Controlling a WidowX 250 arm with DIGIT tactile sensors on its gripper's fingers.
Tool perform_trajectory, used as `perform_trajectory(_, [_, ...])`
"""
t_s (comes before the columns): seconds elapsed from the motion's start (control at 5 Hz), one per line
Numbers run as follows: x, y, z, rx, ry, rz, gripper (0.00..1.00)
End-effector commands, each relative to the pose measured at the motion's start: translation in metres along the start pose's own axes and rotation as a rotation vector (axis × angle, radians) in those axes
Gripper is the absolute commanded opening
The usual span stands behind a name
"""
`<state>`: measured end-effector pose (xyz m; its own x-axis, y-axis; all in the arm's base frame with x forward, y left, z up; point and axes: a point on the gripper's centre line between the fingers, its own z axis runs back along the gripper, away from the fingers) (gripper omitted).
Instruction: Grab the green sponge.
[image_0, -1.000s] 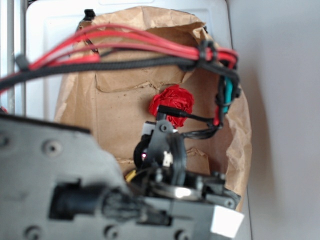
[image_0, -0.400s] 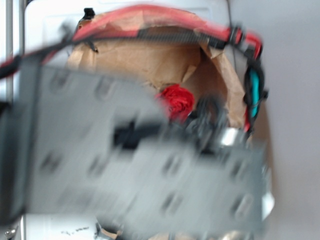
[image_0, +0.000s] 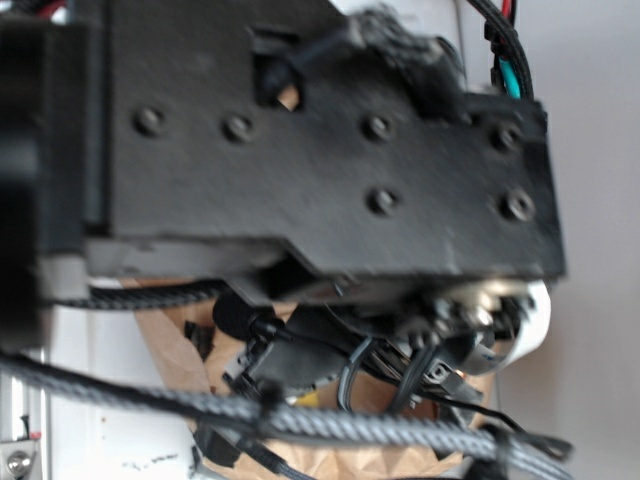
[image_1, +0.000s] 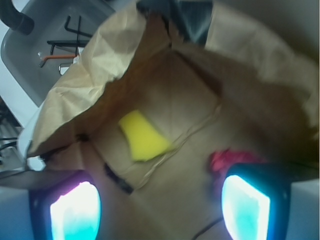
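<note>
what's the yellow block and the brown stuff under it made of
The green sponge looks like matte foam: flat yellow colour, no shine, soft curved edges. The brown bag looks like kraft paper, dull and heavily creased, with folded seams.

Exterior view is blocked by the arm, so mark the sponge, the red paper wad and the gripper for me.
green sponge (image_1: 142, 136), wrist view, middle of its yellow top face.
red paper wad (image_1: 226, 158), wrist view, visible crumpled top.
gripper (image_1: 160, 207), wrist view, midway between the glowing fingertips.
</note>
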<state>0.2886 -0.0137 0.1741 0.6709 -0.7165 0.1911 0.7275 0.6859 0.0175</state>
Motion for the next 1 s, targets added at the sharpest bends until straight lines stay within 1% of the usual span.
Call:
perform_trajectory(0.0, [0.008, 0.009, -0.012, 0.146, -0.072, -0.128, 1.0])
perform_trajectory(0.2, [0.013, 0.007, -0.036, 0.166, -0.042, -0.188, 1.0])
perform_trajectory(0.4, [0.014, -0.004, -0.051, 0.128, -0.01, -0.257, 1.0])
perform_trajectory(0.6, [0.012, -0.014, -0.061, 0.115, 0.008, -0.316, 1.0])
perform_trajectory(0.8, [0.015, -0.021, -0.075, 0.05, 0.019, -0.437, 1.0])
